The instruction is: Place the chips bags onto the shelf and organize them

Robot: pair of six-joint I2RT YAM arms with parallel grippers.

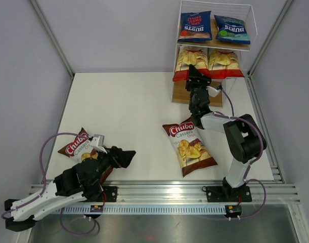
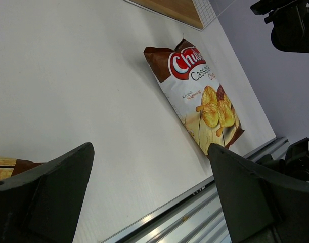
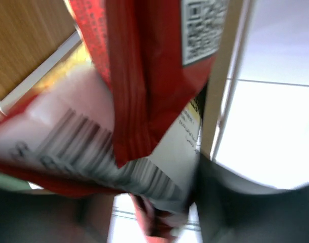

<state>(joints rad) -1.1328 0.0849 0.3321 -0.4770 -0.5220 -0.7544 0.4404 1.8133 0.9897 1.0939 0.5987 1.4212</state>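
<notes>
From above, the white tabletop lies open across its far-left and middle stretch, bounded by grey walls and, at the near edge, a ribbed aluminium rail. The white wire shelf with wooden tiers stands in the far-right corner. Its top tier holds two dark-blue bags side by side, left and right, both printed "BURTS". The middle tier holds two red-and-white bags, left and right. The right gripper is at the lower edge of the left one. A brown bag reading "Chuba Cassava" lies flat, right of centre. A second brown "Chuba Cassava" bag lies near left, partly under the left arm, whose gripper points right with jaws spread

The left wrist view shows the left gripper wide apart over bare table, with nothing between the fingers. The flat brown bag is well beyond, its "Cassava" lettering legible, and a corner of the second brown bag is beside the left finger

The right wrist view is blurred. The left red-and-white bag hangs close, with barcodes and small unreadable print, against a wooden tier and a white wire upright. The right gripper has its dark fingers either side of the bag's bottom edge, and I cannot tell whether they pinch it
</notes>
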